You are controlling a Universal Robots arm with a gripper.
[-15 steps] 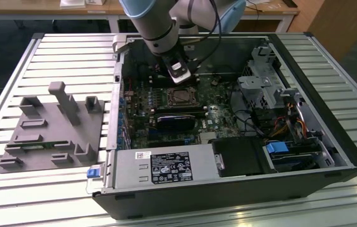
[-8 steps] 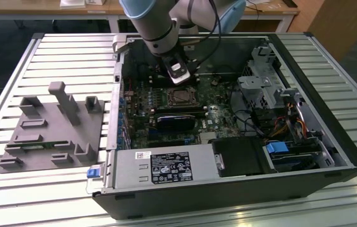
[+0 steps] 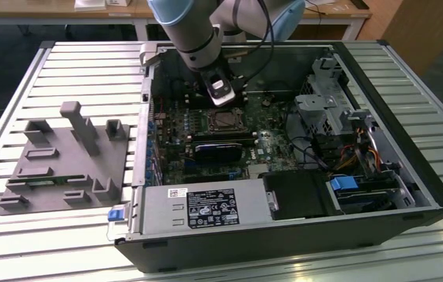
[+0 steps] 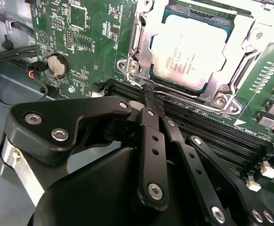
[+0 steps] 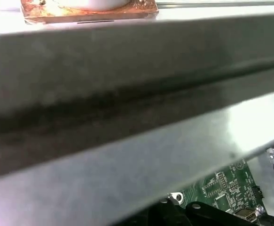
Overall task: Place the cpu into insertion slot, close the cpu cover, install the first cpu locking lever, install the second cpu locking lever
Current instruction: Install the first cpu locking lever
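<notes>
The cpu (image 4: 188,49), with its dull silver top, lies in the insertion slot (image 3: 225,120) on the green motherboard. The cpu cover (image 4: 144,44) is folded down flat around it, so the chip shows through the cover's window. My gripper (image 4: 148,92) is shut, its black fingers (image 4: 151,141) pressed together with nothing visible between them. The tip rests at the near edge of the socket frame, where a thin lever rod (image 4: 183,92) runs along the cover. In the exterior view my gripper (image 3: 221,101) hangs just behind the socket, inside the open computer case.
Long black memory slots (image 4: 212,134) run right beside the fingertips. A coin battery (image 4: 58,66) and cables sit further off. A blue-black block (image 3: 217,150), the power supply (image 3: 202,205) and a drive cage (image 3: 327,106) crowd the case. A grey fixture (image 3: 64,158) stands at the exterior view's left.
</notes>
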